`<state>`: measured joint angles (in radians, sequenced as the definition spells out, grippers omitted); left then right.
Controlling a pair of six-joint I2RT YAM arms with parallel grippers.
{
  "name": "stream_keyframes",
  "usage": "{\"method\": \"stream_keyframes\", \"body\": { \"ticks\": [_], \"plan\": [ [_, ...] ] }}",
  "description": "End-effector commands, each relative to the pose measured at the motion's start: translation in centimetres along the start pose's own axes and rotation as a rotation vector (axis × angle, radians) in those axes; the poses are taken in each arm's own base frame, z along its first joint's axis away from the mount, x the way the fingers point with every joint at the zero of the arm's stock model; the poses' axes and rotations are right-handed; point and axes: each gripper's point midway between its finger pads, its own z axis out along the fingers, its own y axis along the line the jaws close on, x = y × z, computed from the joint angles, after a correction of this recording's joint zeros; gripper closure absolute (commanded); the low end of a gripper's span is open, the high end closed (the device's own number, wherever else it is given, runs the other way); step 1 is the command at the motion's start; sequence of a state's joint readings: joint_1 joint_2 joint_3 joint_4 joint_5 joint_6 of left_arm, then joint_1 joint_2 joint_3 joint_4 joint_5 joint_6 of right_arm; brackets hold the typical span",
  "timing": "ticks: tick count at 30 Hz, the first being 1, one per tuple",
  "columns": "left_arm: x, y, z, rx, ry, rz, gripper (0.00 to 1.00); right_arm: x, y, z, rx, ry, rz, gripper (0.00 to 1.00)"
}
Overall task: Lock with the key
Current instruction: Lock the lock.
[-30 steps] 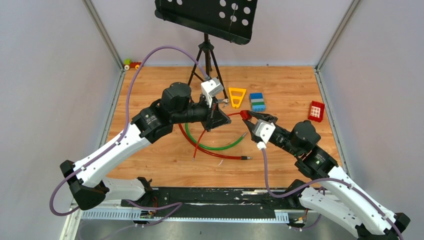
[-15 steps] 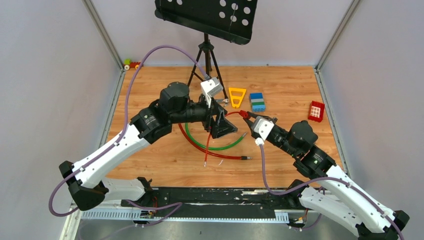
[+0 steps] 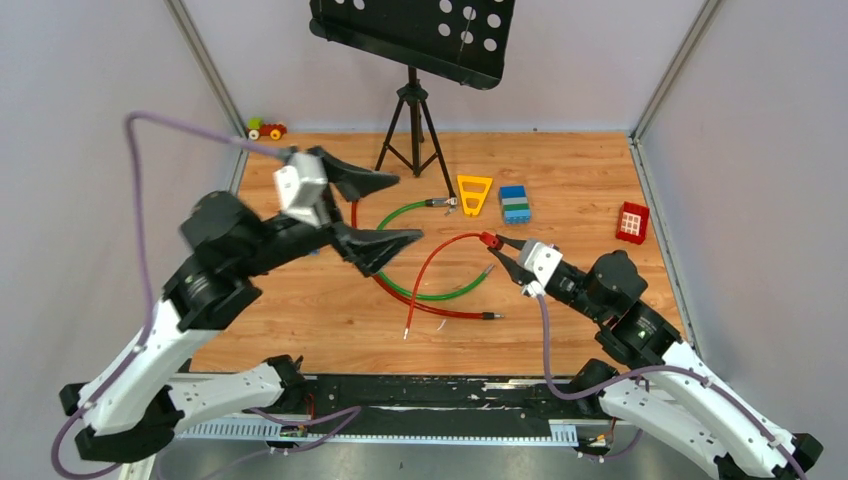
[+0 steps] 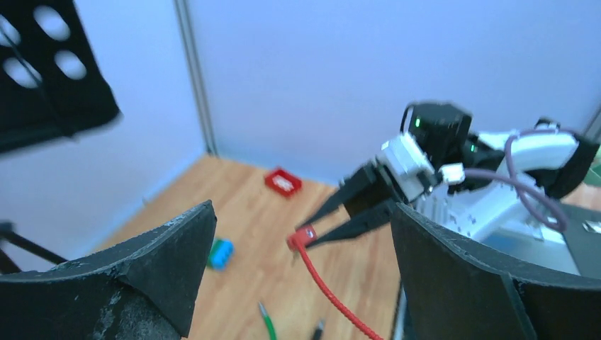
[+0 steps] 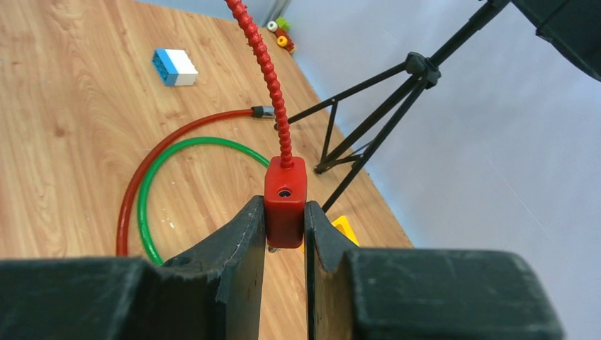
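The right gripper (image 5: 285, 221) pinches a small red padlock (image 5: 285, 200) between its two flat black fingers. The padlock is a smooth little block with round corners and a round hole in its face. A bumpy red cable (image 5: 272, 78) like a string of beads sticks out of its top. The left gripper (image 3: 406, 207) is up in the air with its pointy black jaws spread wide and holds nothing. A smooth green cable (image 3: 440, 297) and a smooth dark red cable (image 3: 450, 313) curl on the stripy wooden table (image 3: 570, 180). The tiny silvery metal key lies by the metal end of the green cable, next to the yellow triangle.
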<state>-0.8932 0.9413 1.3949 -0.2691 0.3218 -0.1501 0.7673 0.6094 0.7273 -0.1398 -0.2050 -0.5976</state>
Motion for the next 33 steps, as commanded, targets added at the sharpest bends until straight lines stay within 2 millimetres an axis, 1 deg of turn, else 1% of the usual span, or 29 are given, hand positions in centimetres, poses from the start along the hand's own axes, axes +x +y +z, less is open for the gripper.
{"method": "stream_keyframes", "body": {
  "ticks": [1, 3, 5, 7, 11, 12, 14, 18, 20, 22, 24, 25, 28, 31, 33],
  "plan": [
    [-5.9, 0.2, -2.6, -0.057, -0.190, 0.167, 0.00, -2.1, 1.3, -1.0, -0.057, -0.103, 0.027, 1.00],
    [-5.3, 0.2, -3.0, -0.062, -0.180, 0.196, 0.02, -3.5, 2.1, -1.5, -0.108, -0.167, 0.021, 1.00],
    [-4.8, 0.3, -3.6, -0.072, -0.168, 0.209, 0.03, -5.2, 2.5, -2.0, -0.142, -0.229, 0.028, 1.00],
    [-4.7, 0.5, -4.2, -0.087, -0.166, 0.233, 0.04, -7.3, 2.6, -2.4, -0.174, -0.295, 0.044, 1.00],
    [-4.6, 1.1, -5.3, -0.139, -0.167, 0.246, 0.08, -11.9, 3.6, -3.8, -0.302, -0.443, 0.055, 1.00],
    [-4.5, 1.1, -5.4, -0.137, -0.166, 0.244, 0.08, -12.7, 4.0, -4.1, -0.338, -0.471, 0.062, 1.00],
    [-4.1, 0.5, -5.2, -0.099, -0.158, 0.246, 0.09, -14.5, 4.3, -4.6, -0.390, -0.533, 0.067, 1.00],
    [-3.1, -1.8, -4.6, 0.048, -0.151, 0.254, 0.08, -16.7, 4.8, -5.0, -0.477, -0.605, 0.090, 1.00],
    [-2.0, -2.6, -3.9, 0.110, -0.151, 0.247, 0.06, -17.6, 4.8, -5.0, -0.505, -0.631, 0.104, 1.00],
    [-1.3, -2.7, -3.1, 0.129, -0.152, 0.227, 0.01, -18.0, 4.5, -4.7, -0.507, -0.637, 0.116, 1.00],
    [-0.5, -2.6, -2.1, 0.149, -0.147, 0.241, 0.00, -18.2, 4.0, -4.1, -0.490, -0.633, 0.138, 1.00],
    [0.3, -2.9, -1.5, 0.187, -0.143, 0.254, 0.02, -18.2, 3.6, -3.6, -0.474, -0.626, 0.161, 1.00],
    [0.9, -2.9, -0.5, 0.212, -0.176, 0.273, 0.06, -18.2, 3.2, -2.8, -0.458, -0.618, 0.190, 1.00],
    [0.9, -3.1, 0.0, 0.232, -0.207, 0.283, 0.06, -17.7, 3.0, -2.1, -0.443, -0.603, 0.204, 1.00],
    [1.1, -3.7, 0.3, 0.278, -0.208, 0.281, 0.10, -17.3, 2.7, -1.5, -0.417, -0.589, 0.222, 1.00]
  ]
}}
